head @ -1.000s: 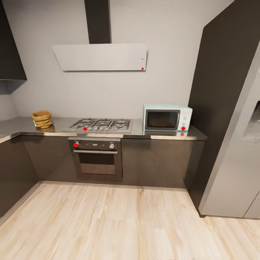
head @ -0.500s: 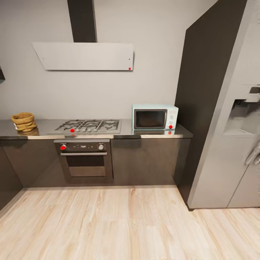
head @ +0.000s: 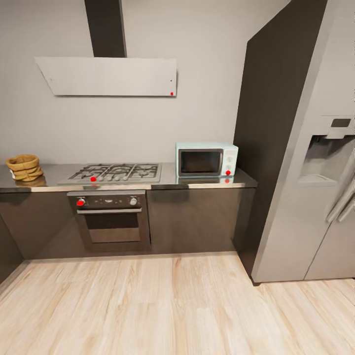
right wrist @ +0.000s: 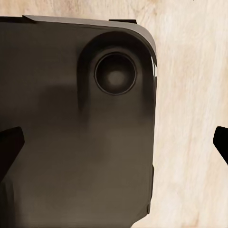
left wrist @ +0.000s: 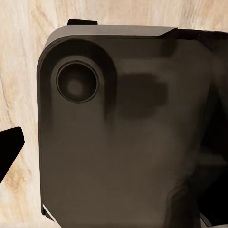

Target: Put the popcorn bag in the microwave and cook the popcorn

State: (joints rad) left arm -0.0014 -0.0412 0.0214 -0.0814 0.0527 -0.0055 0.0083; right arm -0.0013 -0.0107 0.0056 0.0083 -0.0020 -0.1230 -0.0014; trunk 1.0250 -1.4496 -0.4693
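The popcorn bag, a mustard-tan sack with a rolled rim, stands at the left end of the grey countertop. The mint-blue microwave sits at the counter's right end with its dark door closed. Between them lies a gas hob. In the right wrist view my right gripper is open, with black fingertips at both frame edges, over my dark base and the wood floor. In the left wrist view my left gripper shows one fingertip far out at the edge. Both hold nothing.
A built-in steel oven sits under the hob, with a white hood above. A tall dark cabinet and a grey fridge stand right of the microwave. Wood floor stretches between me and the cabinets.
The whole head picture has shifted left, so the camera has moved: more of the fridge shows at the right. Bag, hob and microwave keep their places on the counter.
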